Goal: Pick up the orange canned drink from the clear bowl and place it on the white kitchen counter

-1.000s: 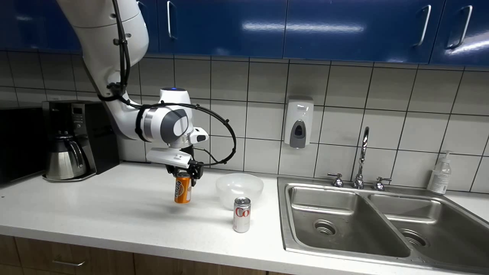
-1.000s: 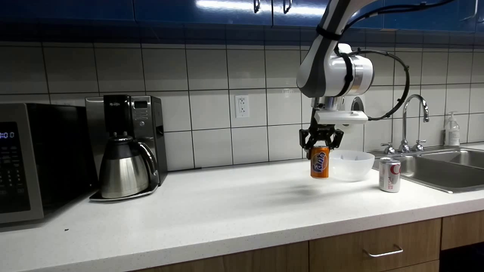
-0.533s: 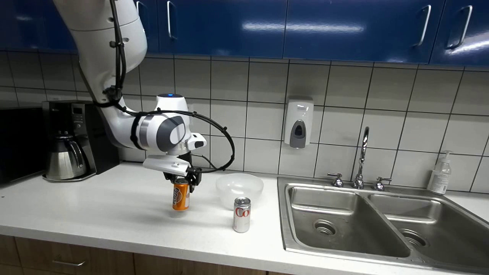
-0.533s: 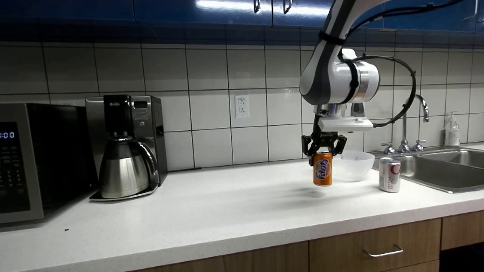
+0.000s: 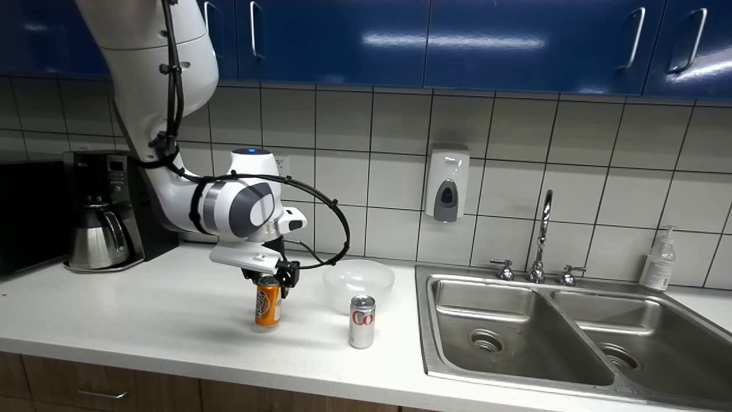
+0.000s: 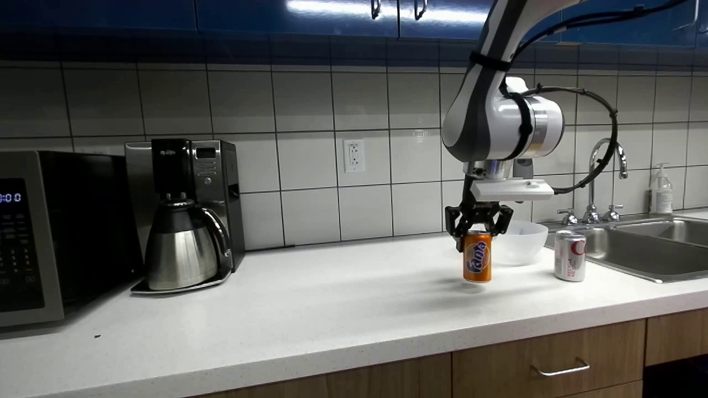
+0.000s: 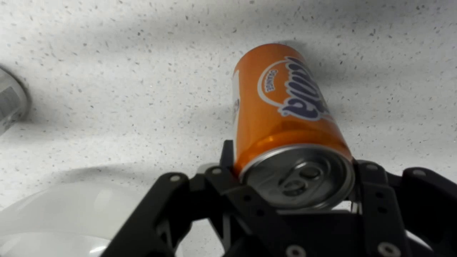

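The orange canned drink [image 5: 267, 306] is upright in my gripper [image 5: 271, 284], seen in both exterior views. It hangs just above the white kitchen counter [image 5: 143, 309], with a small gap and shadow under it in an exterior view [image 6: 477, 260]. In the wrist view the can [image 7: 278, 96] has its silvery top between my two black fingers [image 7: 293, 166], which press on both sides. The clear bowl [image 5: 357, 280] stands on the counter beside the held can, toward the sink. The bowl also shows at the lower left of the wrist view [image 7: 71, 210], partly cut off.
A silver-white can with red lettering [image 5: 362, 326] stands in front of the bowl. A steel sink [image 5: 426, 343] lies beyond it. A coffee maker [image 6: 182, 237] and a microwave [image 6: 50, 237] stand at the opposite end. A tiled wall [image 6: 362, 210] runs behind.
My gripper has moved down with the orange can in it, lowering it from higher up to close above the counter, and slightly toward the front edge. The bowl and silver-white can have not moved.
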Controlling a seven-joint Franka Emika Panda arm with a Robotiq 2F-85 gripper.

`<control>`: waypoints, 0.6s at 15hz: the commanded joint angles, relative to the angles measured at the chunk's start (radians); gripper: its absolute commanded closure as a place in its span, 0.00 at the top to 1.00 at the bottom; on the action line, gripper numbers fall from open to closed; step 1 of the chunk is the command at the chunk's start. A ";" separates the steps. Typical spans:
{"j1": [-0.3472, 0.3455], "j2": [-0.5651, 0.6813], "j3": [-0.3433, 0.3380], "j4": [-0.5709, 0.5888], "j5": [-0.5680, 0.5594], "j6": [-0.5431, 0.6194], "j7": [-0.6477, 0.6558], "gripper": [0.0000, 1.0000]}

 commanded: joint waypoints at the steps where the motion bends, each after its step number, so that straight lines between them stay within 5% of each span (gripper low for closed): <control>1: -0.006 -0.041 -0.003 -0.046 -0.015 0.023 -0.022 0.36; 8: -0.005 -0.043 -0.007 -0.071 -0.020 0.017 -0.023 0.36; 9: -0.007 -0.044 -0.006 -0.073 -0.017 0.016 -0.024 0.86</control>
